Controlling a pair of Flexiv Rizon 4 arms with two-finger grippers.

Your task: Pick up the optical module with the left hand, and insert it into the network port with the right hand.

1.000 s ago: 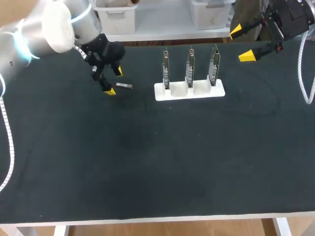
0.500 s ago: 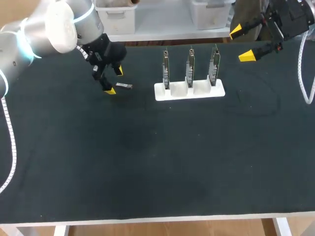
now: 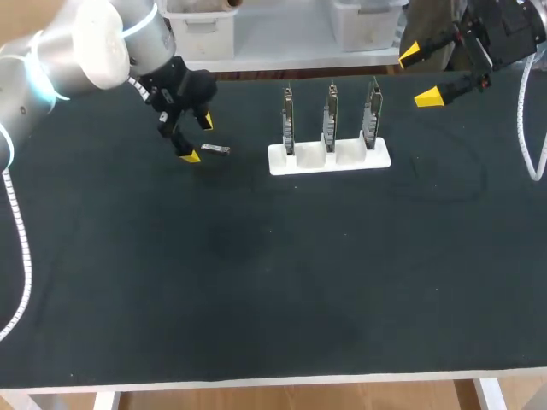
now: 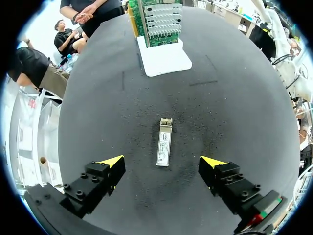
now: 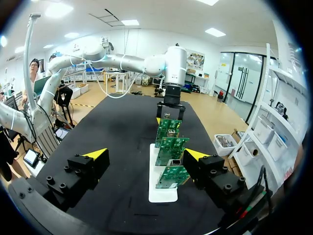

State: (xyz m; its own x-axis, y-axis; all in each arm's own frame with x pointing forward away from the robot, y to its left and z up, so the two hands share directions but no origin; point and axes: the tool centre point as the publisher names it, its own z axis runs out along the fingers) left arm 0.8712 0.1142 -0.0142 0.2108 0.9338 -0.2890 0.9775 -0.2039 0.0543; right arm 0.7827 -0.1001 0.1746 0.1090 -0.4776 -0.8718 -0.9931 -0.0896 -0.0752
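The optical module (image 3: pixel 215 149) is a small silver bar lying flat on the black table, to the left of the white stand. In the left wrist view the module (image 4: pixel 165 148) lies just ahead of my left gripper (image 4: pixel 163 161), lengthwise between the two spread yellow tips, touching neither. My left gripper (image 3: pixel 196 138) is open and hovers low by the module. The white stand (image 3: pixel 329 157) holds three upright green network cards (image 5: pixel 169 155). My right gripper (image 3: pixel 420 75) is open and empty, raised at the far right beyond the stand.
The black mat (image 3: pixel 273 273) covers the whole table. A white cable (image 3: pixel 530 137) hangs by my right arm at the table's right edge.
My left arm has shifted slightly; its gripper stays by the module. The module and my right arm have not moved.
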